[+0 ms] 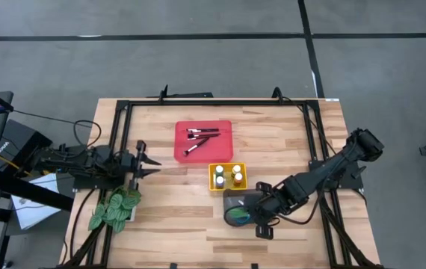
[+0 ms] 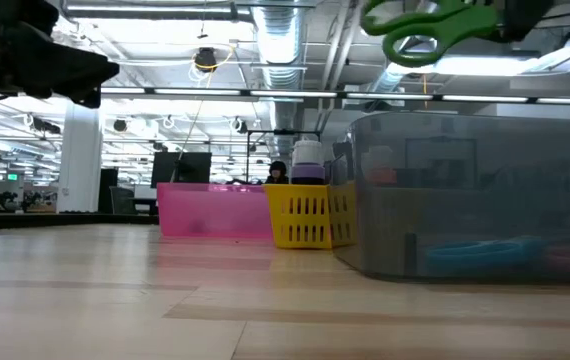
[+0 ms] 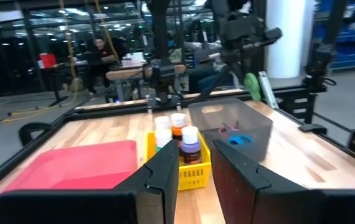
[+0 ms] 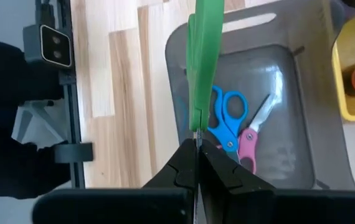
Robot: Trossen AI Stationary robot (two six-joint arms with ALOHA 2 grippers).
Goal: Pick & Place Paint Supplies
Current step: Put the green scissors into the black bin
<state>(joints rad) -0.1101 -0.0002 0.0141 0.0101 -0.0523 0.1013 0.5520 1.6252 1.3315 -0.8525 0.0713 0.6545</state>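
Gripping green scissors (image 4: pixel 200 68), right fingers (image 4: pixel 218 171) pinched above grey tray (image 4: pixel 302 149)

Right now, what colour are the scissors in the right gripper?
Green scissors; clearest in the right wrist view.

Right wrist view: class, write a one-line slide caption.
Right gripper holds green scissors above the grey tray containing blue scissors and pink scissors.

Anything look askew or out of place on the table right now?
Nothing stands out. The brushes lie in the red tray, the bottles stand upright in the yellow tray, blue scissors and pink scissors lie in the grey bin, and the right gripper holds the green scissors above it.
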